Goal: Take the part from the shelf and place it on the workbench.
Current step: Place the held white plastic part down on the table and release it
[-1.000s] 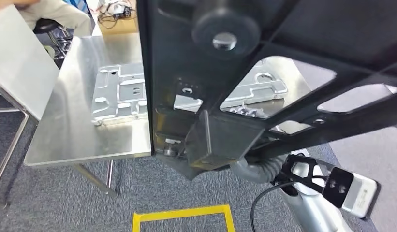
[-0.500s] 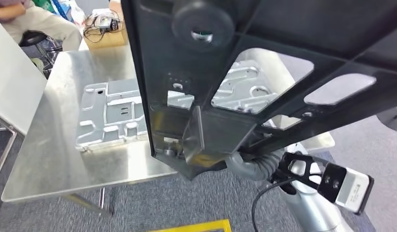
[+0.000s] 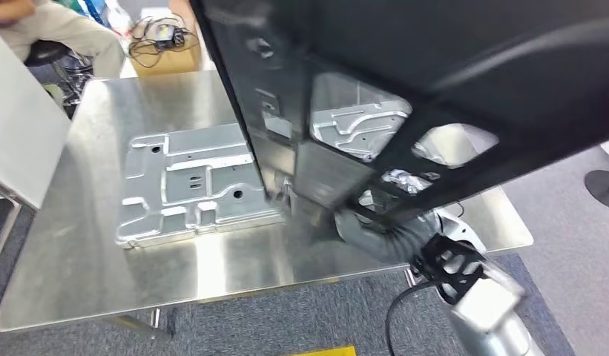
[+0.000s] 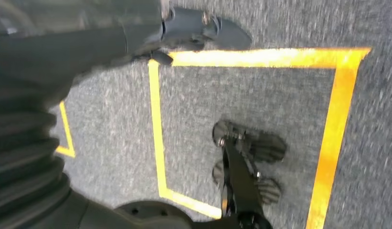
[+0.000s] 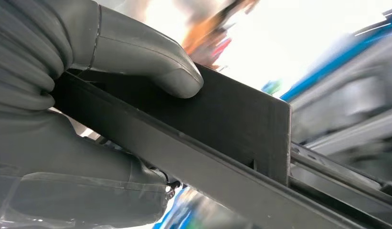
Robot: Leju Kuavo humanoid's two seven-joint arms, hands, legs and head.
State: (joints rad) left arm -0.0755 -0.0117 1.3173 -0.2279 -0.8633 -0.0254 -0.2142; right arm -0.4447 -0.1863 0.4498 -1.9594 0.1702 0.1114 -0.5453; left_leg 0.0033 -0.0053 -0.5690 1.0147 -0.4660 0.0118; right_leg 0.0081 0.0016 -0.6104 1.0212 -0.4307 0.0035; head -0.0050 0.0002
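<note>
Right hand (image 5: pixel 89 109) clasped the black part (image 3: pixel 435 81), its long frame slanting above the steel worktop (image 3: pixel 212 267), directly below; left hand (image 4: pixel 194 28) hung floorward, grip unclear.

Floor: grey carpet (image 3: pixel 234 326) w/ yellow tape outline (image 4: pixel 334 119). Steel-topped table (image 3: pixel 86 252), reflective, on metal legs. Cardboard box (image 3: pixel 162 53) w/ cables behind it. Seated person (image 3: pixel 49 30) at far left. White panel (image 3: pixel 19 133) alongside.

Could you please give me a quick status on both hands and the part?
Right hand grips large black cut-out frame part, above shiny metal workbench. Left hand empty, hanging over floor. Silver stamped metal plate occupies bench.
</note>
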